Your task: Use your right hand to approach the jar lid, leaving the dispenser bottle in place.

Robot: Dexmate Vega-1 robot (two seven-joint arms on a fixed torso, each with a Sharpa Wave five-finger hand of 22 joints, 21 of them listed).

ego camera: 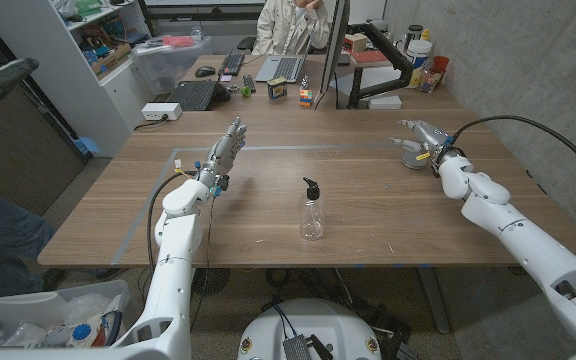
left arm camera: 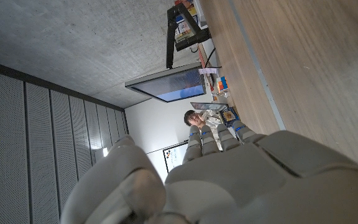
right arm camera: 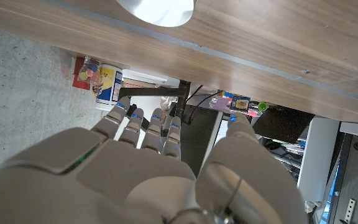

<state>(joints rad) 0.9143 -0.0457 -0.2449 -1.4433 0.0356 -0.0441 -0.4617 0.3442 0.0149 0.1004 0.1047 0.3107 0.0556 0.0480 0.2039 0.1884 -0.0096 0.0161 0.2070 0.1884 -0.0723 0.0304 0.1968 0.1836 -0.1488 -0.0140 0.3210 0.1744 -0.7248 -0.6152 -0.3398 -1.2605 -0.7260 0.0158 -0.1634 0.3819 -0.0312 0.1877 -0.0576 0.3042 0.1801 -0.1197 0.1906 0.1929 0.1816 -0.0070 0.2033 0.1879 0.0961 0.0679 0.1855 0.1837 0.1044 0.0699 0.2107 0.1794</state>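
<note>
Standing nearest the robot, at the middle of the wooden table, the clear dispenser bottle with its black pump top is upright and untouched, well apart from both hands. Farther out on the left, the left hand holds nothing, its fingers straight and pointing away from the robot. On the right side, the right hand is released and grasps nothing, its fingers stretched out well above the jar lid; they do not touch it. Beyond the table, a person sits by a laptop.
</note>
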